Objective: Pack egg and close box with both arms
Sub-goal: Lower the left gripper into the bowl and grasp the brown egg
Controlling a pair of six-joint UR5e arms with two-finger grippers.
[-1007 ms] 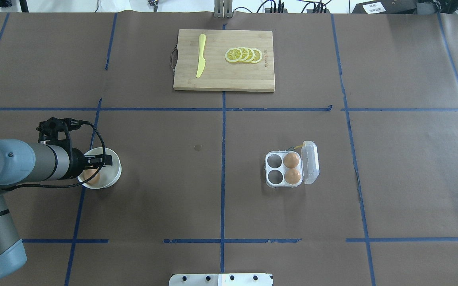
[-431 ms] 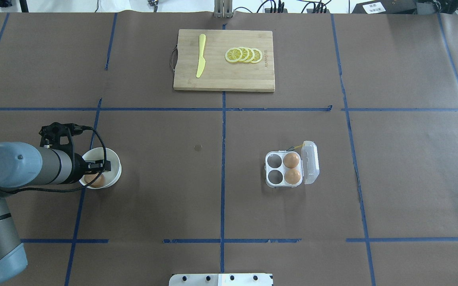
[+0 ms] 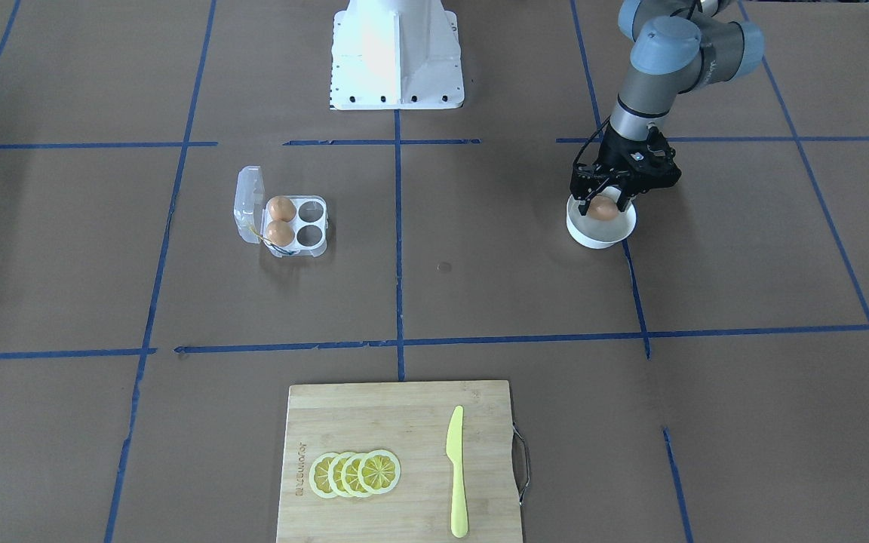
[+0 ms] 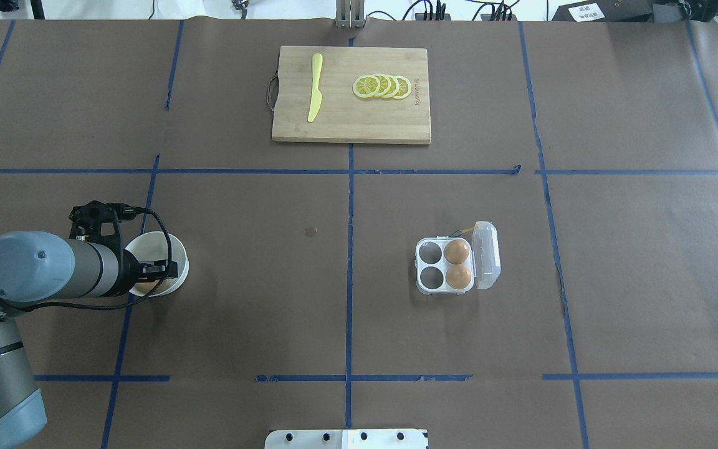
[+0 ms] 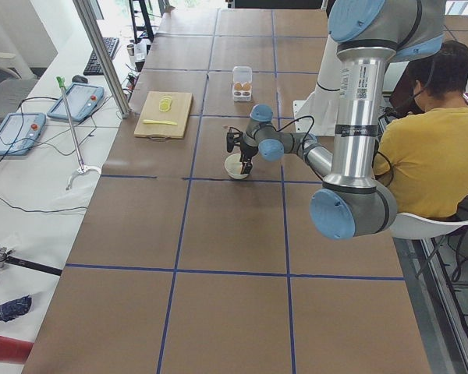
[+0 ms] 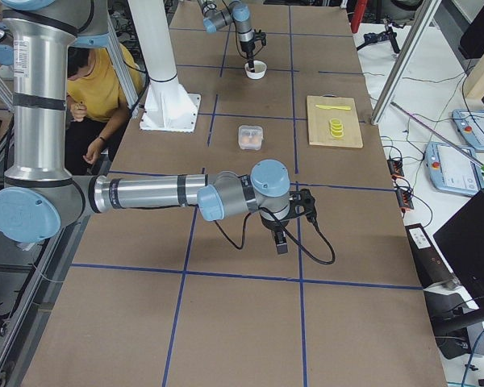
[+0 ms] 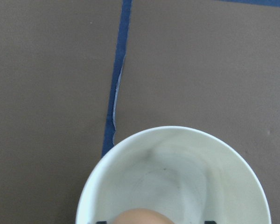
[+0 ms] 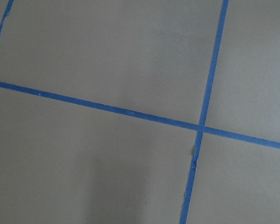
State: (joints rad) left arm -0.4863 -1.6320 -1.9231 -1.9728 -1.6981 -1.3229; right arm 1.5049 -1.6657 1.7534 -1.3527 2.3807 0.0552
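An orange-brown egg lies in the white bowl on my left side. My left gripper is down in the bowl, its jaws open and standing on either side of the egg. The left wrist view shows the egg at the bottom edge inside the bowl. The clear box stands right of centre with its lid open; two eggs fill its right cups and the left cups are empty. My right gripper shows only in the exterior right view, well above bare table; I cannot tell its state.
A wooden cutting board with a yellow knife and lemon slices lies at the far side. The white pedestal stands at the robot's base. A person in yellow sits beside the table.
My left gripper has moved lower into the bowl and closer around the egg, which it now mostly hides from above. The box has not moved.
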